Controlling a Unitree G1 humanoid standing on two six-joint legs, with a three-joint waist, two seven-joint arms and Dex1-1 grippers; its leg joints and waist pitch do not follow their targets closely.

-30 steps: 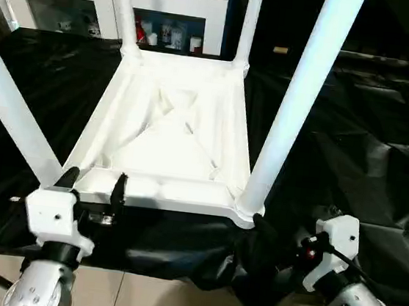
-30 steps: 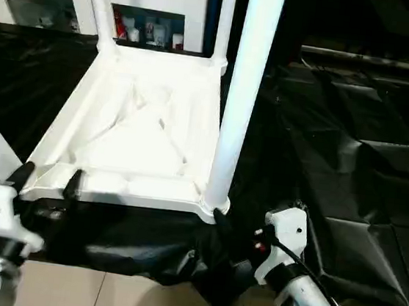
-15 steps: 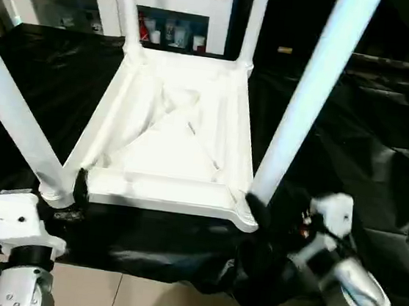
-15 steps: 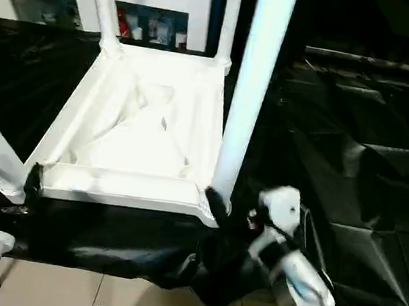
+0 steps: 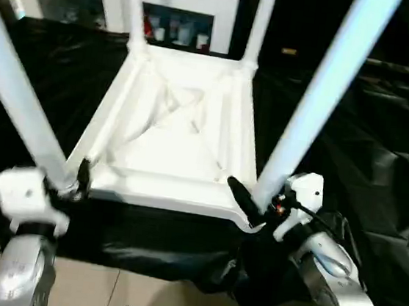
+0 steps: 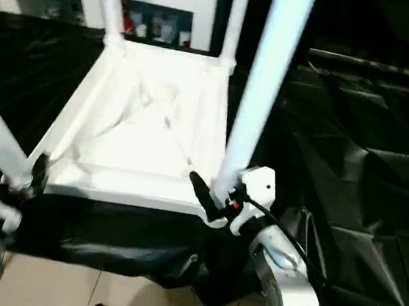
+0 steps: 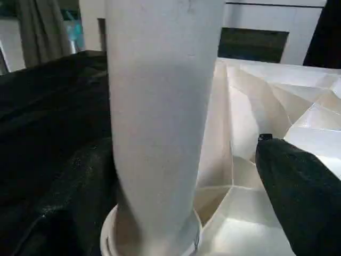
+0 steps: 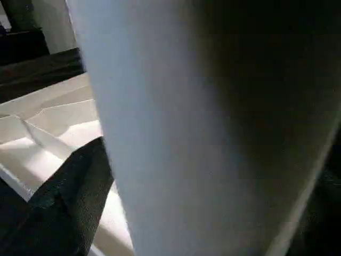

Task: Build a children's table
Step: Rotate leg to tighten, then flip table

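On black sheeting (image 5: 380, 166), the upturned white tabletop (image 5: 174, 131) carries four legs (image 5: 321, 100).

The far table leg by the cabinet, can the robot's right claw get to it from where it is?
Probably not right now. The right claw sits at the near right leg, and the far right leg stands across the whole upside-down tabletop. The near leg blocks the way, and the far one looks too far.

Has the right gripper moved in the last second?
Yes. The right gripper has come up and in from below the tabletop's near right corner to the base of the near right leg there.
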